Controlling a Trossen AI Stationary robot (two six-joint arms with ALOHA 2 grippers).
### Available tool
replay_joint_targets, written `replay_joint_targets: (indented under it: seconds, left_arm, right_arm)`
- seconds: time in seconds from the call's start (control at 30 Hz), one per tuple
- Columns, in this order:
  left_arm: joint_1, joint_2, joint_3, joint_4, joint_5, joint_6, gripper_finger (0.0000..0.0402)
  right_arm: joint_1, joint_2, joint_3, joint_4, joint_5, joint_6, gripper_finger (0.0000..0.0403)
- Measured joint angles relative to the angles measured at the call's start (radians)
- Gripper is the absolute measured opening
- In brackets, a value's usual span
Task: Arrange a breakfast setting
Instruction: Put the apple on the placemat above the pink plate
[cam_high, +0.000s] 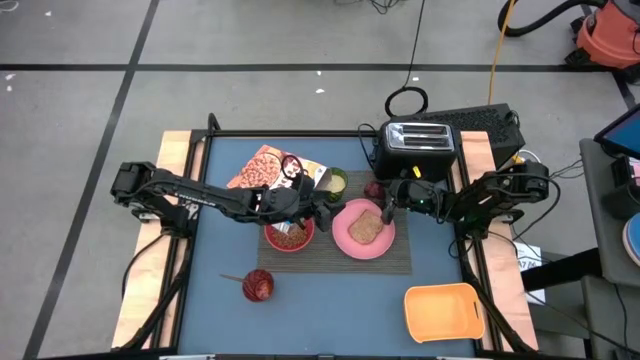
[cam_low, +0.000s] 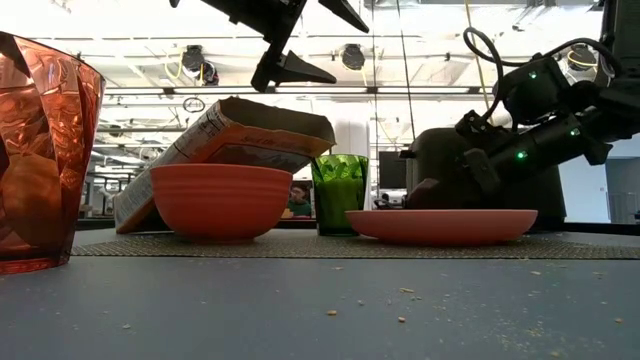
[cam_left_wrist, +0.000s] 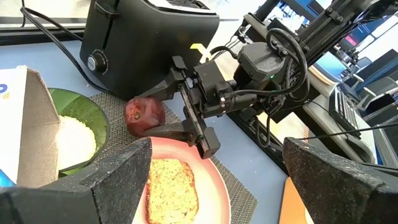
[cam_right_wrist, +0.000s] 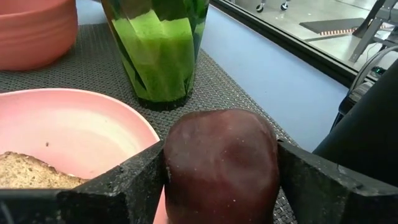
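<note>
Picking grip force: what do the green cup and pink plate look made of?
Green cup: looks like translucent, faceted plastic; light glows through its ridged walls, though glass is possible. Pink plate: apparently matte plastic or melamine, with an even, dull surface and no glare.

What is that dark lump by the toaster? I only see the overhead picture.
Observer: A small red apple. The right wrist camera shows the right gripper with its jaws against both sides of it.
Operator: Is the cereal box lying flat?
Observer: No. In the low view the cereal box is tilted behind the pink-red bowl, and the left gripper hangs open above.
Operator: Anything in the green cup?
Observer: The left wrist camera shows the green cup holding something white.
</note>
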Motion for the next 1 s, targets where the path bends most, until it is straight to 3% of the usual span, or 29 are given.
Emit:
replay_joint_targets:
  seconds: [0.47, 0.77, 1.0]
  left_arm:
    - [0.0, 0.0, 0.0, 0.0, 0.0, 0.0, 0.0365]
    - [0.0, 0.0, 0.0, 0.0, 0.0, 0.0, 0.0365]
    - [0.0, 0.0, 0.0, 0.0, 0.0, 0.024, 0.0365]
  right_arm:
    - [0.0, 0.0, 0.0, -0.012, 0.0, -0.003, 0.0347]
    - [0.0, -0.032, 0.0, 0.024, 0.0, -0.003, 0.035]
    - [0.0, -0.129, 0.0, 0.047, -0.001, 0.0, 0.035]
